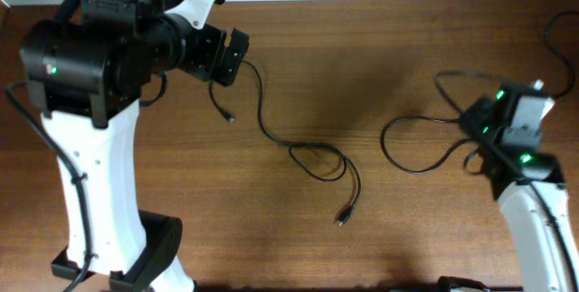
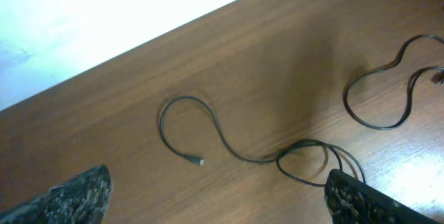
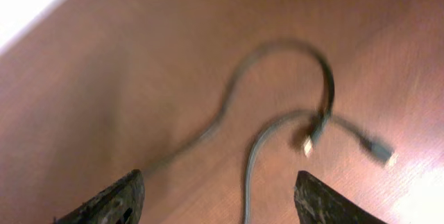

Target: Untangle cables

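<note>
Okay, we see the cables (image 1: 312, 158) lying apart on the worktop (image 1: 407, 238): one in the middle, one looped under the right tool (image 3: 218, 182). Right tool and left tool (image 1: 231, 57) are both spread, holding nothing. We'd flag this: closing on two strands at once would tighten that loop.

Overhead cam: fixed, looks straight down on table (image 1: 362, 48) from far off, most of top in frame; L arm (image 1: 90, 147) at 9 o'clock, R arm (image 1: 534, 211) at 4 o'clock. L wrist cam: high up, slanted view across table (image 2: 277, 37) twd its edge at 11 o'clock. It shares w/ overhead the centre cable (image 1: 291, 150) (image 2: 187, 98) & right cable (image 1: 383, 140) (image 2: 346, 100). R wrist cam: v. close to tabletop (image 3: 104, 78), blurred, cable strands (image 3: 291, 44) fill frame; can't tell which overhead stretch they match.
</note>
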Robot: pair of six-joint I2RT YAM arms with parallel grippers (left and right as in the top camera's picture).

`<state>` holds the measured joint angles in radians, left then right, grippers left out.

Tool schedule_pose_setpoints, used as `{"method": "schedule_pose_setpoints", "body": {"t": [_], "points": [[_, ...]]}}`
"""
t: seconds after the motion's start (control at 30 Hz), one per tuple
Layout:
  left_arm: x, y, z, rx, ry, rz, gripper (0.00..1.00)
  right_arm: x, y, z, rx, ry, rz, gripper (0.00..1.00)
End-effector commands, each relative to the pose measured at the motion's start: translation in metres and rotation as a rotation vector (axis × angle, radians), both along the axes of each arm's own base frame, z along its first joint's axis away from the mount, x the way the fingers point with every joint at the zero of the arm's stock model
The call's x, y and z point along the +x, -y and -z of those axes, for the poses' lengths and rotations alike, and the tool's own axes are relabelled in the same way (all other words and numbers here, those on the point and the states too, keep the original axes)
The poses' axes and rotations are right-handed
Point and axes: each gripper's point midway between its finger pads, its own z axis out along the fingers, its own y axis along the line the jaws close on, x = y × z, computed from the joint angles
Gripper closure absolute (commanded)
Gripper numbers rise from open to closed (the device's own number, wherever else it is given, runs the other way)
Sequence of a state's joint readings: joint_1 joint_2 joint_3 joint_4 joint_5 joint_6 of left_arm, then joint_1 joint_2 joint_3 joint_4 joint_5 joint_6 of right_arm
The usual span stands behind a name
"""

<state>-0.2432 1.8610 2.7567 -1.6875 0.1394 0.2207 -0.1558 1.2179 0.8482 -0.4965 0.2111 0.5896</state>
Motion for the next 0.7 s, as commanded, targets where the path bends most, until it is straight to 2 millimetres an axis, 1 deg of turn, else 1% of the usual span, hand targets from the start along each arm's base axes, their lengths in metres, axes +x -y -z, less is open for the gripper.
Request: {"method": "schedule_pose_setpoints", "body": {"t": [0.0, 0.03, 0.1, 0.13, 0.17, 0.2, 0.23, 0.3, 0.33, 0.37, 0.4, 0.5, 0.57, 0.6, 0.63, 0.67], "points": [[-0.011, -0.002, -0.011, -0.005, 0.033, 0.012, 0.01, -0.032, -0.003, 0.057, 0.127, -0.027, 0.177, 0.31], [-0.011, -0.002, -0.011, -0.006, 0.033, 0.012, 0.01, -0.044, -0.002, 0.073, 0.173, -0.029, 0.267, 0.31], [-0.011, -0.002, -0.011, -0.006, 0.033, 0.013, 0.01, -0.06, -0.002, 0.094, 0.262, -0.017, 0.43, 0.3], [-0.011, -0.002, -0.011, -0.006, 0.033, 0.013, 0.01, -0.067, -0.002, 0.104, 0.306, -0.003, 0.523, 0.28], [-0.011, -0.002, -0.011, -0.006, 0.033, 0.013, 0.01, -0.073, -0.002, 0.111, 0.344, 0.005, 0.6, 0.27], [-0.011, -0.002, -0.011, -0.006, 0.033, 0.012, 0.01, -0.074, -0.002, 0.114, 0.359, 0.004, 0.625, 0.27], [-0.011, -0.002, -0.012, -0.009, 0.032, 0.015, 0.01, -0.075, -0.003, 0.117, 0.377, 0.003, 0.658, 0.3], [-0.011, -0.002, -0.012, -0.009, 0.032, 0.015, 0.01, -0.077, -0.005, 0.124, 0.406, -0.011, 0.698, 0.44], [-0.011, -0.002, -0.012, -0.009, 0.032, 0.015, 0.01, -0.078, -0.006, 0.128, 0.415, -0.024, 0.71, 0.63], [-0.011, -0.002, -0.012, -0.01, 0.032, 0.015, 0.01, -0.08, -0.007, 0.133, 0.412, -0.044, 0.717, 0.87], [-0.011, -0.001, -0.012, -0.014, 0.031, 0.019, 0.01, -0.082, -0.007, 0.139, 0.407, -0.066, 0.722, 0.96], [-0.012, 0.001, -0.012, -0.022, 0.029, 0.028, 0.01, -0.084, -0.006, 0.154, 0.393, -0.109, 0.732, 0.96], [-0.012, 0.001, -0.012, -0.022, 0.029, 0.028, 0.01, -0.08, -0.006, 0.164, 0.392, -0.12, 0.733, 0.96], [-0.012, 0.001, -0.012, -0.022, 0.029, 0.028, 0.01, -0.077, -0.006, 0.169, 0.391, -0.118, 0.73, 0.96], [-0.012, 0.001, -0.012, -0.022, 0.029, 0.028, 0.01, -0.069, -0.004, 0.176, 0.381, -0.112, 0.7, 0.96], [-0.012, 0.001, -0.012, -0.022, 0.029, 0.028, 0.01, -0.063, -0.003, 0.179, 0.374, -0.103, 0.677, 0.96]]}}
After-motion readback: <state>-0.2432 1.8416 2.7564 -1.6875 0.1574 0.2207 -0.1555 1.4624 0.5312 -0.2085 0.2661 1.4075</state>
